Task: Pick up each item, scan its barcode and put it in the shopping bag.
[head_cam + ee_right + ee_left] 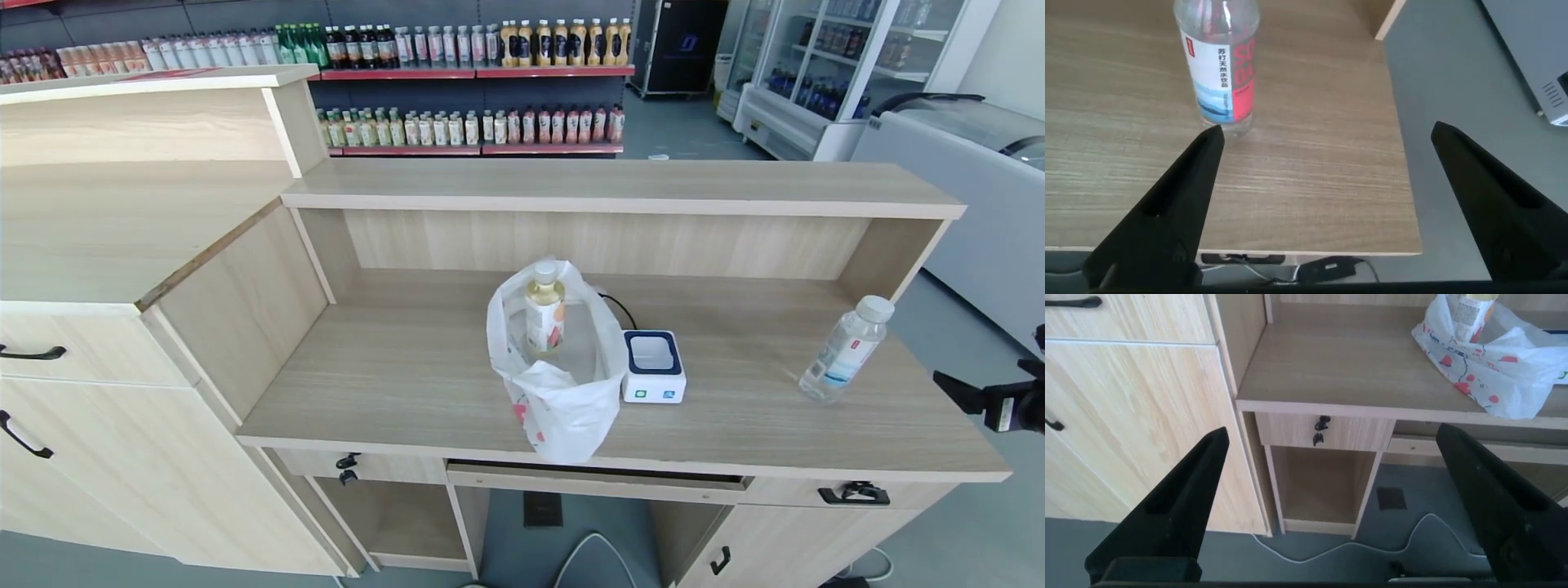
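A white plastic shopping bag [571,400] stands open at the middle of the wooden counter [408,367]. Upright inside it is a yellowish drink bottle [544,314]. Just right of the bag sits a white and blue barcode scanner [653,365]. A clear water bottle [845,347] with a white cap stands upright near the counter's right end. My right gripper [951,388] hovers open beyond the counter's right front corner, a little short of the water bottle [1221,65], holding nothing. My left gripper [1333,431] is open and empty, high before the counter's left front, with the bag [1503,367] off to one side.
A raised shelf [620,188] runs along the counter's back, with side walls at both ends. A tall cabinet [98,245] adjoins on the left. Keys hang from a drawer [349,467] under the front edge. A cable [616,306] leads back from the scanner.
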`<state>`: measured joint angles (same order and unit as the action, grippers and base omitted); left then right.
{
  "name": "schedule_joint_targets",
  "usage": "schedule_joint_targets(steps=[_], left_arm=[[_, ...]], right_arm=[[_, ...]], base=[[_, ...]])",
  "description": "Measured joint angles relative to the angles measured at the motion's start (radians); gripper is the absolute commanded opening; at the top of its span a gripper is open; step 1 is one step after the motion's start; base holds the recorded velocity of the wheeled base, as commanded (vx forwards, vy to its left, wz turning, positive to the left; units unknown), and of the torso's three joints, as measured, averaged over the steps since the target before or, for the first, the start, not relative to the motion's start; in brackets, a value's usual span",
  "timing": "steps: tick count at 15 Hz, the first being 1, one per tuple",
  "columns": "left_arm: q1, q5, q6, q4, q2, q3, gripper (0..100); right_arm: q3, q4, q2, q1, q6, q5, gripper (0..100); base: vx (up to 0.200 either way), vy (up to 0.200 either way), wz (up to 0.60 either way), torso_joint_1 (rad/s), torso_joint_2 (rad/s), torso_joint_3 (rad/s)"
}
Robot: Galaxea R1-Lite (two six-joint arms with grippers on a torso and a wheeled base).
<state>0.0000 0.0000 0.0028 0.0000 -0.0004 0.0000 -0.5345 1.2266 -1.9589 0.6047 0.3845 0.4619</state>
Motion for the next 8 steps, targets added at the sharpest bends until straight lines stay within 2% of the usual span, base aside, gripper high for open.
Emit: schedule_joint_targets(steps=[3, 8], left_arm=[[0.0, 0.0, 0.0, 0.0, 0.0, 0.0, 100], [0.0, 0.0, 0.0, 0.0, 0.0, 0.0, 100]], right_arm=[[-0.027, 0.105, -0.086, -0.024, 0.002, 0.013, 100], [-0.121, 0.149, -0.2, -0.085, -0.009, 0.023, 100]], base=[[0.0, 0.0, 0.0, 0.0, 0.0, 0.0], [0.0, 0.0, 0.0, 0.0, 0.0, 0.0]])
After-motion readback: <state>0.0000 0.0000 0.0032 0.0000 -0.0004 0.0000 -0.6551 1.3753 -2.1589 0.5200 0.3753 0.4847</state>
